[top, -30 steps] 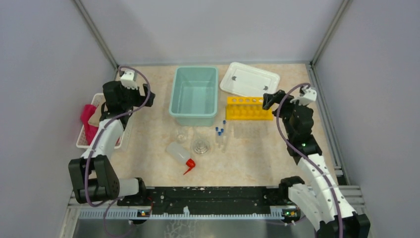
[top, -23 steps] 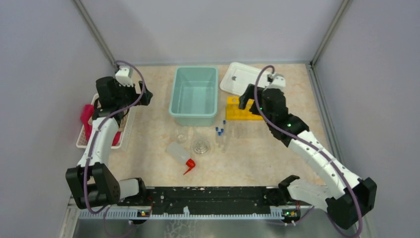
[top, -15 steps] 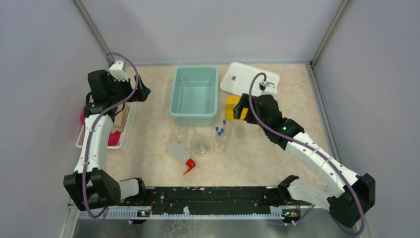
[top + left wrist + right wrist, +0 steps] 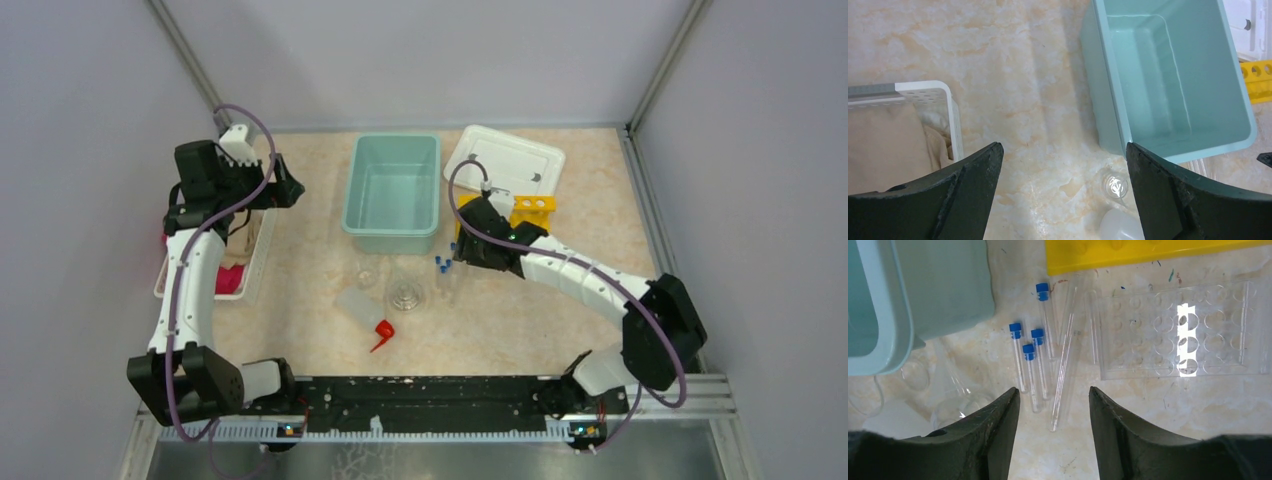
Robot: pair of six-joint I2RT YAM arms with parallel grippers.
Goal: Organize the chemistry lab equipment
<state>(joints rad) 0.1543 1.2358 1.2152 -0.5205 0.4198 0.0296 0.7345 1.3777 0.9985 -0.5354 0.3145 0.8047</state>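
Several small blue-capped tubes (image 4: 442, 265) lie on the table just right of the teal bin; they also show in the right wrist view (image 4: 1028, 357), beside a long clear glass rod (image 4: 1065, 355). My right gripper (image 4: 458, 250) hangs open and empty right above them (image 4: 1054, 390). The yellow rack (image 4: 530, 208) is partly hidden by the right arm; its edge shows in the right wrist view (image 4: 1148, 252). A flask (image 4: 406, 294), a small beaker (image 4: 365, 272) and the squeeze bottle (image 4: 358, 307) with a red spout sit in front of the bin. My left gripper (image 4: 285, 190) is open and empty, high above the table (image 4: 1063, 150).
A teal bin (image 4: 390, 232) stands at the centre back, with a white lid (image 4: 505, 160) to its right. A white slatted basket (image 4: 160, 290) holding cloths sits at the left edge. A clear well plate (image 4: 1178, 330) lies right of the tubes.
My right arm has swung left and forward from the rack's right end to above the blue-capped tubes. My left arm has risen slightly.
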